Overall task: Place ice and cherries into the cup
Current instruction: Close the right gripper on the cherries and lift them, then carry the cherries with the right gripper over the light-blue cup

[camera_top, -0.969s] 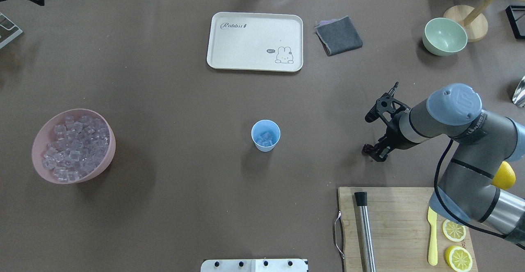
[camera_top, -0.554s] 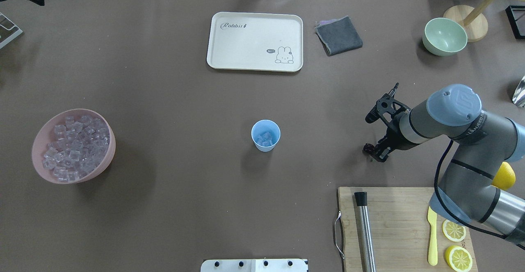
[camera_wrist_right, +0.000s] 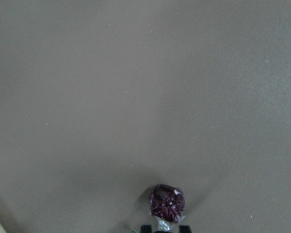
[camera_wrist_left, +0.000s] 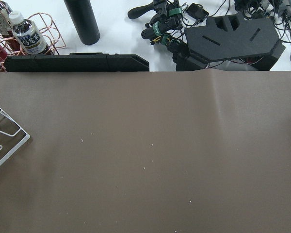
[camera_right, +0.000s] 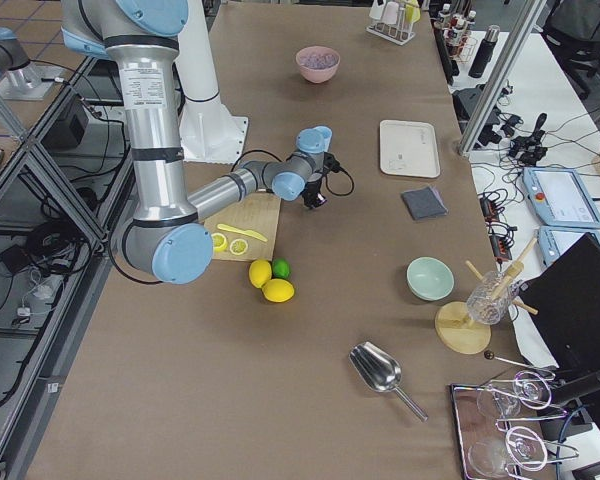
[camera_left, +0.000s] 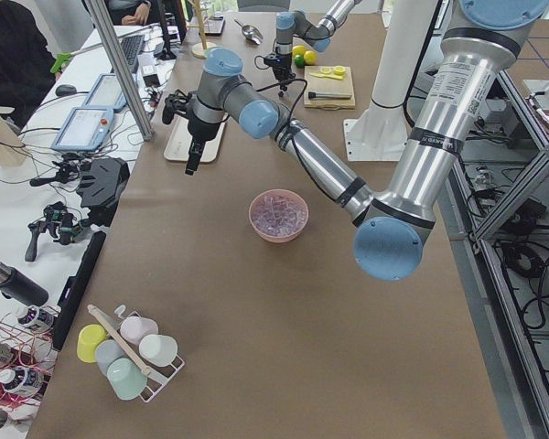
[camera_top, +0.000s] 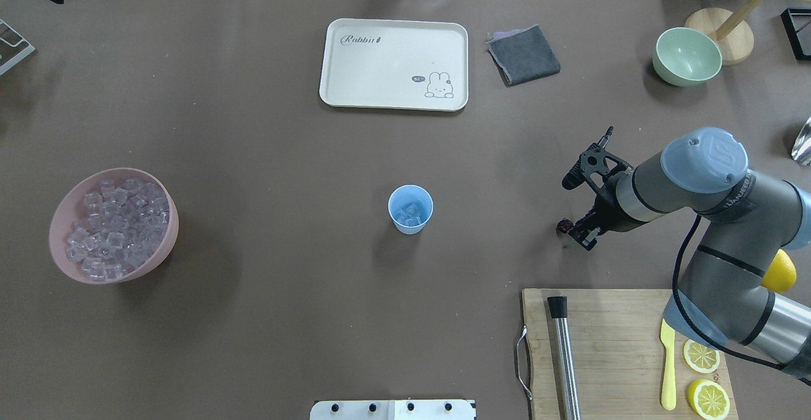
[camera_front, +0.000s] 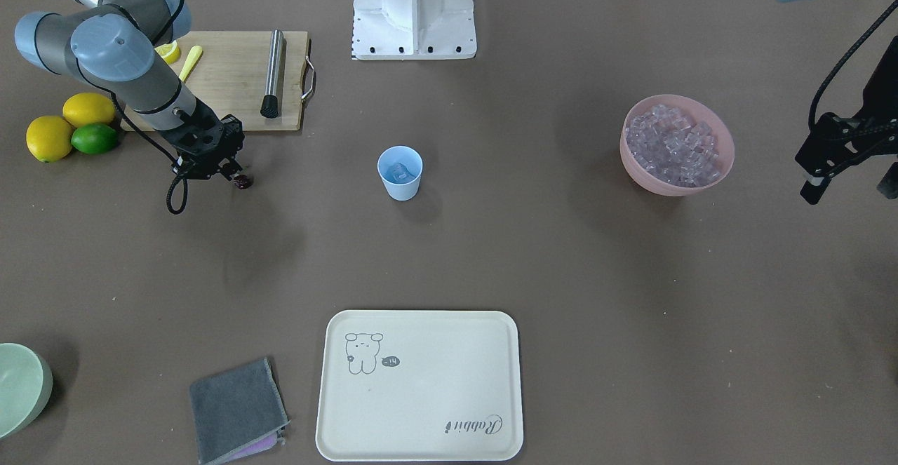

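The light blue cup (camera_top: 410, 209) (camera_front: 400, 172) stands upright mid-table with a few ice cubes (camera_top: 410, 213) inside. More ice (camera_top: 117, 230) fills the pink bowl (camera_top: 61, 214) (camera_front: 631, 160) at the robot's left. My right gripper (camera_top: 571, 232) (camera_front: 235, 176) (camera_wrist_right: 165, 228) is shut on the cherries (camera_top: 563, 225) (camera_front: 242, 182) (camera_wrist_right: 167, 203), well to the right of the cup and low over the table. Two dark red fruits show. My left gripper (camera_front: 850, 186) hangs open and empty beyond the pink bowl, away from everything.
A wooden cutting board (camera_top: 608, 344) with a steel rod (camera_top: 564, 356), yellow knife (camera_top: 668, 369) and lemon slices (camera_top: 701, 356) lies near the right arm. A cream tray (camera_top: 355, 65), grey cloth (camera_top: 523, 54) and pale green bowl (camera_top: 687, 56) sit along the far side.
My right gripper has shifted slightly up and toward the cup with the cherries in it. The cup and bowl have not moved.
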